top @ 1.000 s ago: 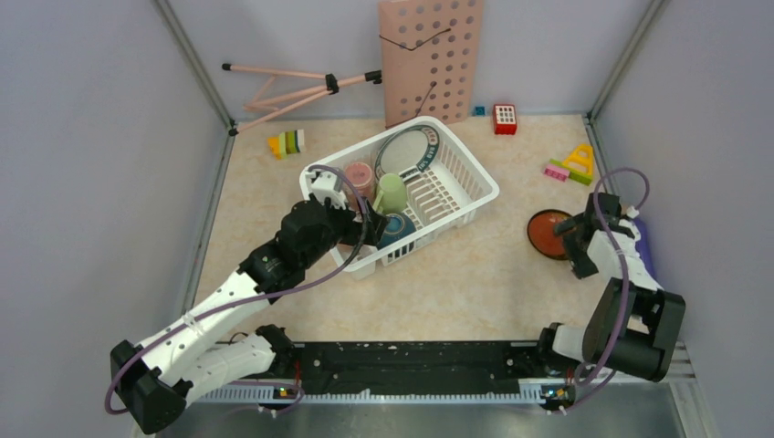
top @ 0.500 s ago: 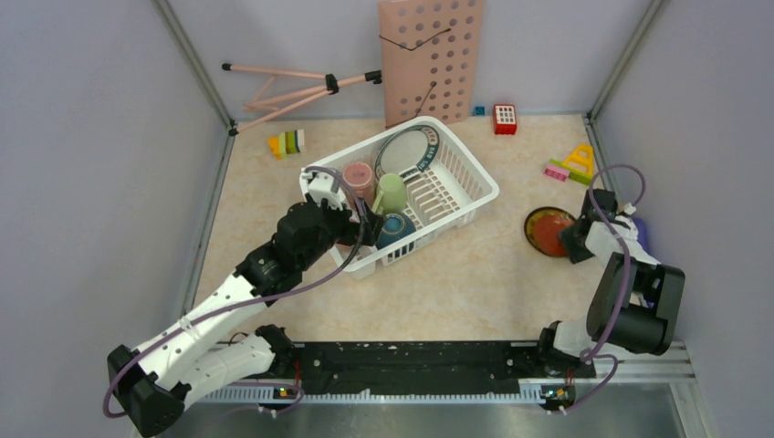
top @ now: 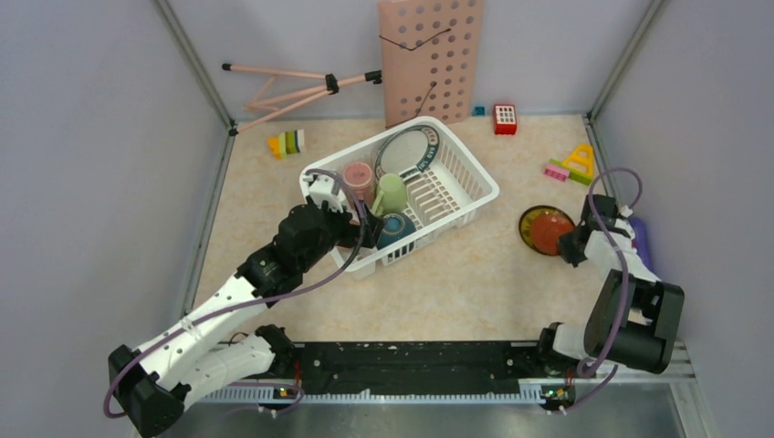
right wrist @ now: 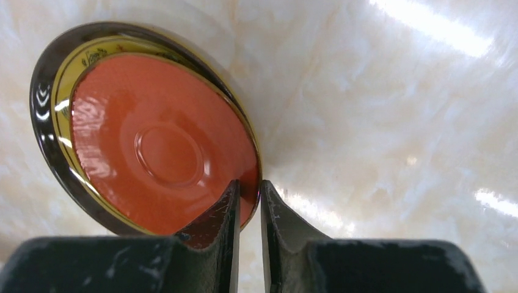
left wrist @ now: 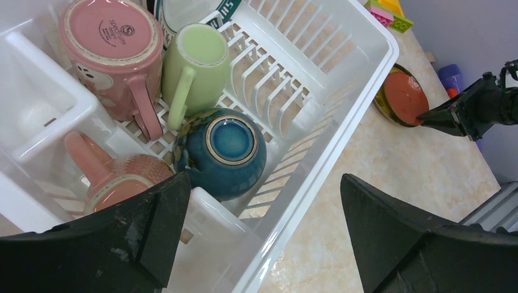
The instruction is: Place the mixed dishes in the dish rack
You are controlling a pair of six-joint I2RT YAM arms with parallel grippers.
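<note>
The white dish rack (top: 476,189) sits mid-table holding a pink cup (top: 357,175), a light green mug (top: 392,192), a blue bowl (top: 397,228) and a teal-rimmed large plate (top: 408,151). My left gripper (top: 351,233) hovers open over the rack's near corner (left wrist: 360,104), with the upturned bowl (left wrist: 227,149) and a second pink cup (left wrist: 116,180) between its fingers' line and nothing held. On the right, an orange small plate (top: 545,230) lies on a yellow plate with a dark rim. My right gripper (top: 571,243) is shut on the orange plate's near edge (right wrist: 249,186); the plate (right wrist: 159,146) looks slightly tipped.
A pink perforated board (top: 431,59) and a pink tripod (top: 292,87) stand at the back wall. Toy blocks lie at the back left (top: 287,143), back centre (top: 505,119) and right (top: 573,164). A purple cylinder (top: 642,239) lies by the right wall, beside the right wrist.
The right gripper's fingers have come together on the orange plate's edge, and the yellow plate under it now shows. The left arm has barely moved.
</note>
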